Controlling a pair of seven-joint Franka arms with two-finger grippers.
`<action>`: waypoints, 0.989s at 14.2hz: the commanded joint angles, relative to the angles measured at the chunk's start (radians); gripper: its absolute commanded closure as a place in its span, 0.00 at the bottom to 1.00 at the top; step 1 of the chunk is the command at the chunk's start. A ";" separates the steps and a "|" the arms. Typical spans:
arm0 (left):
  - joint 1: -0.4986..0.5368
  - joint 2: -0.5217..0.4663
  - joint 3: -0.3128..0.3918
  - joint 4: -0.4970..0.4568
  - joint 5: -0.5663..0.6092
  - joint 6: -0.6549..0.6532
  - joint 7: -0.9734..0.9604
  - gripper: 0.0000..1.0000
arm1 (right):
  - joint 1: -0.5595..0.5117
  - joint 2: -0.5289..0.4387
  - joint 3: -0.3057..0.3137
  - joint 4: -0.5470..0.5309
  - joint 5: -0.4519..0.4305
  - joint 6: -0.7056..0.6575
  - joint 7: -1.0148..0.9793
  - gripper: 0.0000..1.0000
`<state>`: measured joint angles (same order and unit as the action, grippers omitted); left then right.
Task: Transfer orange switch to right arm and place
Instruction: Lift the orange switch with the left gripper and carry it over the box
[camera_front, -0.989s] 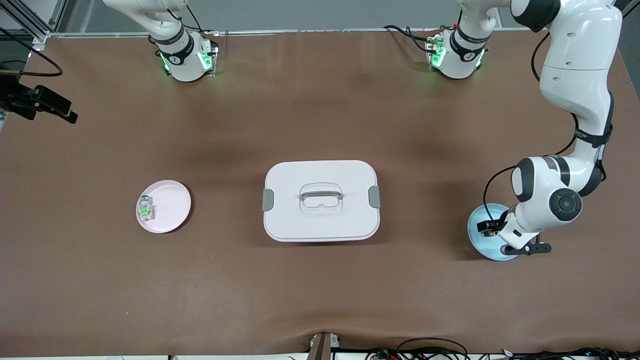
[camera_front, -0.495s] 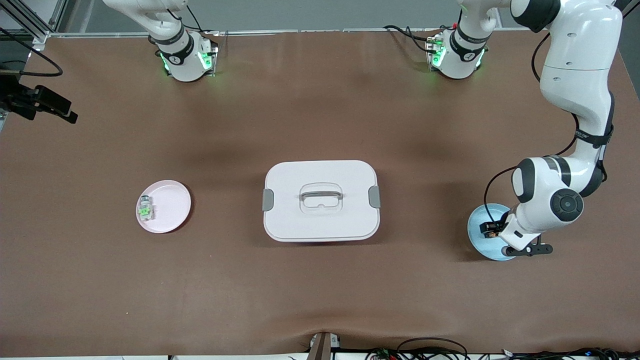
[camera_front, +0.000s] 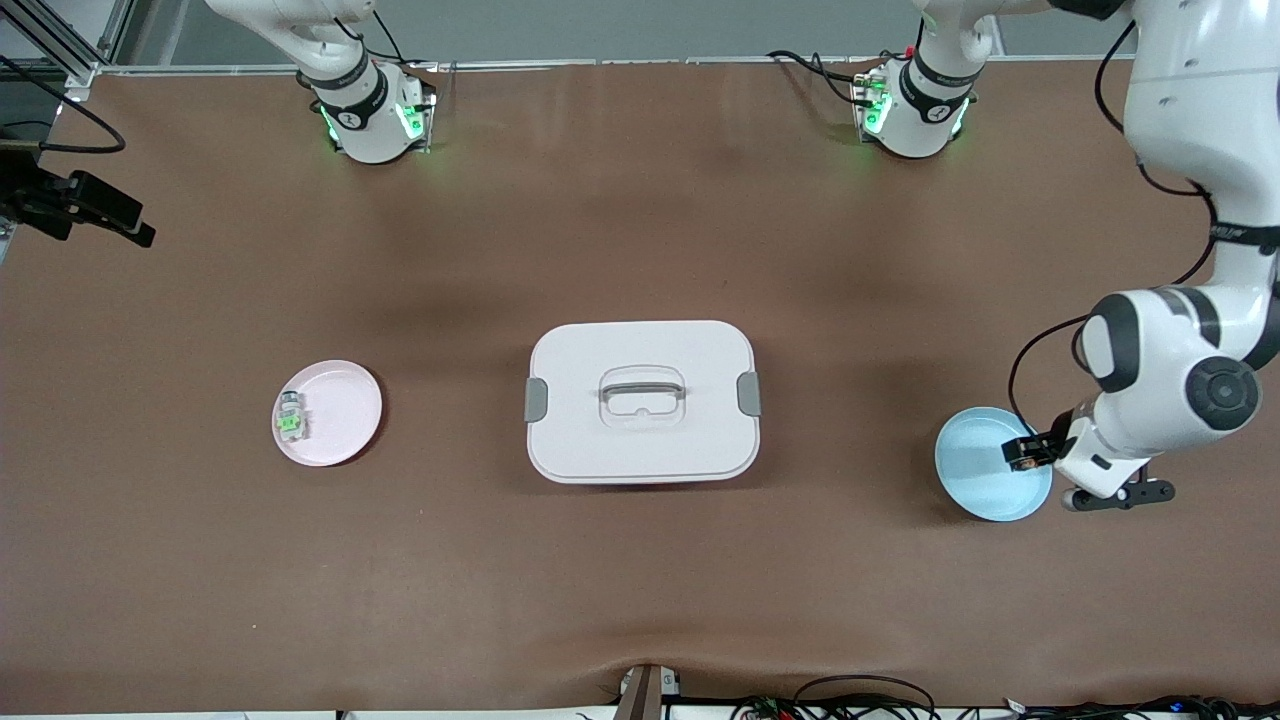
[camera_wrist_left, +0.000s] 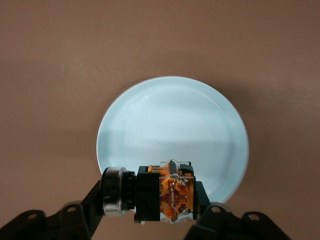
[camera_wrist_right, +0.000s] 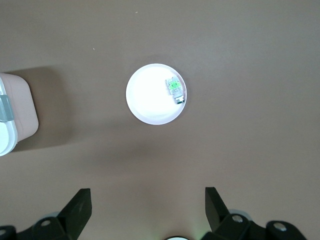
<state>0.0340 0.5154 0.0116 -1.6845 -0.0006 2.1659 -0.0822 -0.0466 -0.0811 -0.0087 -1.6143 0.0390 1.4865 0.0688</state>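
Observation:
The orange switch (camera_wrist_left: 165, 192), a small black block with a glowing orange face and a metal ring at one end, is clamped between the fingers of my left gripper (camera_wrist_left: 150, 200). It hangs a little above the light blue plate (camera_wrist_left: 170, 120). In the front view the left gripper (camera_front: 1027, 452) with the switch (camera_front: 1022, 453) is over the plate's (camera_front: 980, 465) edge at the left arm's end of the table. My right gripper (camera_wrist_right: 147, 205) is open and holds nothing, high above the bare table near the pink plate (camera_wrist_right: 147, 100). The right arm waits.
A pink plate (camera_front: 345, 420) at the right arm's end carries a clear-and-green small switch (camera_front: 290, 418). A white lidded box (camera_front: 641, 400) with a handle and grey side clasps stands in the middle of the brown table. The same box (camera_wrist_right: 15, 115) shows in the right wrist view.
The left gripper shut on the orange switch, then rose and shifted with it toward the plate's edge at the left arm's end. The right arm has not moved.

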 joint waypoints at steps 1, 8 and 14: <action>-0.002 -0.101 -0.028 -0.024 -0.067 -0.078 -0.014 1.00 | -0.012 0.004 0.007 0.011 -0.001 -0.006 -0.003 0.00; 0.000 -0.224 -0.143 -0.009 -0.192 -0.300 -0.278 1.00 | -0.015 0.003 0.006 0.020 -0.001 -0.012 0.005 0.00; -0.009 -0.239 -0.283 0.098 -0.378 -0.411 -0.681 1.00 | -0.018 0.001 0.004 0.042 -0.010 -0.014 0.002 0.00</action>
<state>0.0247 0.2700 -0.2210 -1.6393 -0.3508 1.7786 -0.6316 -0.0507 -0.0814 -0.0114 -1.5935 0.0371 1.4866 0.0702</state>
